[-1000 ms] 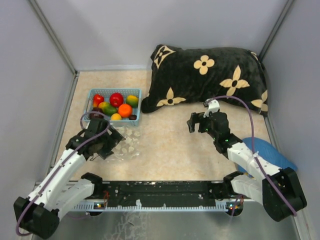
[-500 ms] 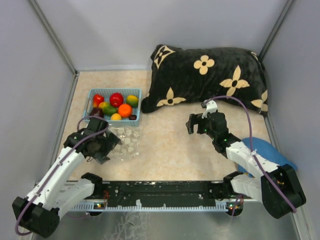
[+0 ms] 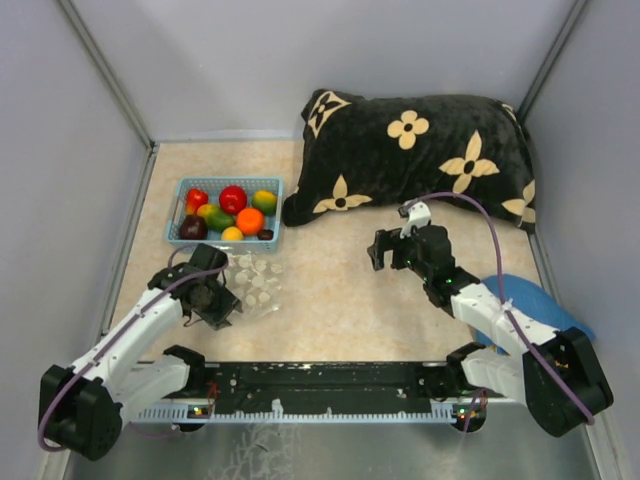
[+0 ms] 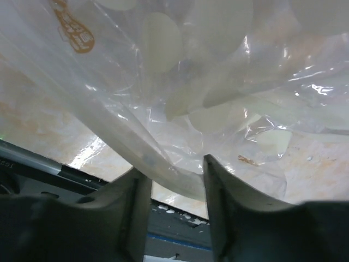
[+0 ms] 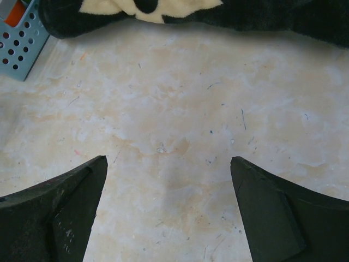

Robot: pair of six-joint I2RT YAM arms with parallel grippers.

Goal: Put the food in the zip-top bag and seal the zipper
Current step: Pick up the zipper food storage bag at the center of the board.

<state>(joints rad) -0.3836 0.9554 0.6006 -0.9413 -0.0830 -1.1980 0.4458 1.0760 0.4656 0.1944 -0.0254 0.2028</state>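
The food (image 3: pixel 232 200), red, orange, yellow, green and dark toy pieces, lies in a light blue basket (image 3: pixel 273 186) at the back left. The zip-top bag (image 3: pixel 258 285), clear with white dots, lies on the table just in front of the basket. My left gripper (image 3: pixel 222 300) is at the bag's left edge. In the left wrist view the bag (image 4: pixel 218 82) fills the frame, and its thicker edge band, the zipper (image 4: pixel 109 123), runs down between my left gripper (image 4: pixel 175 166) fingers, which still stand apart. My right gripper (image 3: pixel 385 250) hovers wide open over bare table (image 5: pixel 169 164), holding nothing.
A black pillow (image 3: pixel 420 150) with cream flowers lies across the back right. A blue cloth (image 3: pixel 545 305) sits beside the right arm near the right wall. The basket's corner (image 5: pixel 19 38) shows at the upper left of the right wrist view. Grey walls enclose the table.
My left gripper has moved toward the front and down onto the bag's edge, and its jaws have narrowed around it. The right arm has barely shifted.
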